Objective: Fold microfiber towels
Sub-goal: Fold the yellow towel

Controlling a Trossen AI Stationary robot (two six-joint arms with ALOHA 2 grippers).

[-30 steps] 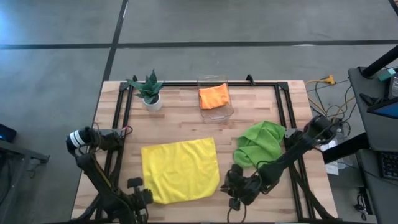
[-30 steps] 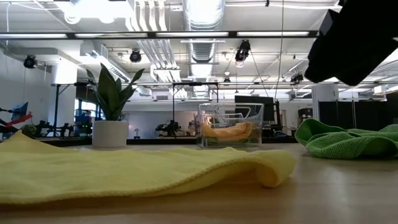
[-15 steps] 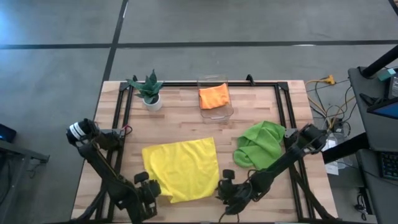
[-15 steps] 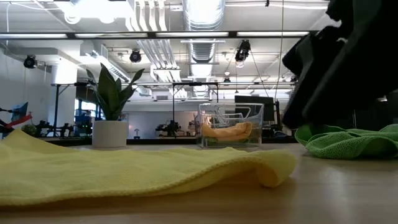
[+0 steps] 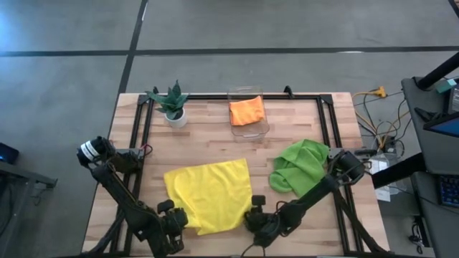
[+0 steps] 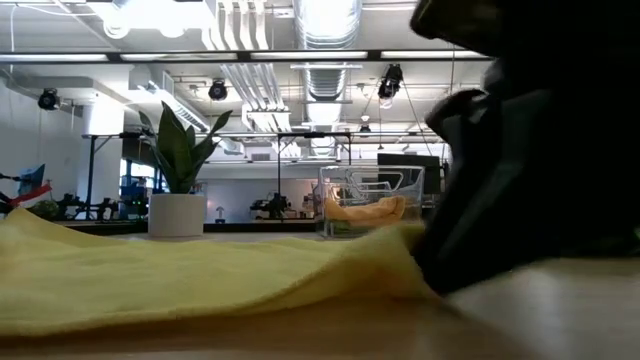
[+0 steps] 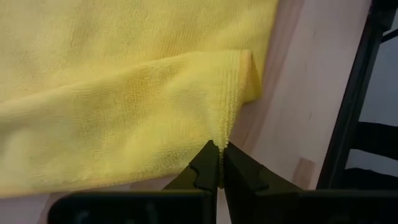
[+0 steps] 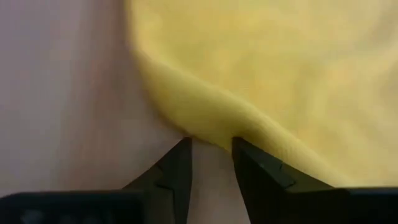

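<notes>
1. Yellow towel (image 5: 208, 195): we find it spread flat on the near half of the wooden bench (image 5: 301, 115), its near edge slightly lifted at both corners.
2. Left pincer (image 7: 221, 163): we see its fingers pressed together, pinching the hem of the yellow towel at the near left corner.
3. Right pincer (image 8: 210, 155): we see its fingers apart, their tips at the folded edge of the yellow towel at the near right corner, the cloth between them but not clamped.
4. Lime green towel (image 5: 297, 165): we note it crumpled in a heap to the right of the yellow one, just apart from it.
5. Orange towel (image 5: 247, 111): folded, lying inside the clear bin (image 5: 249, 130) at the far edge.
6. Potted plant (image 5: 172, 104): upright, left of the bin.
</notes>
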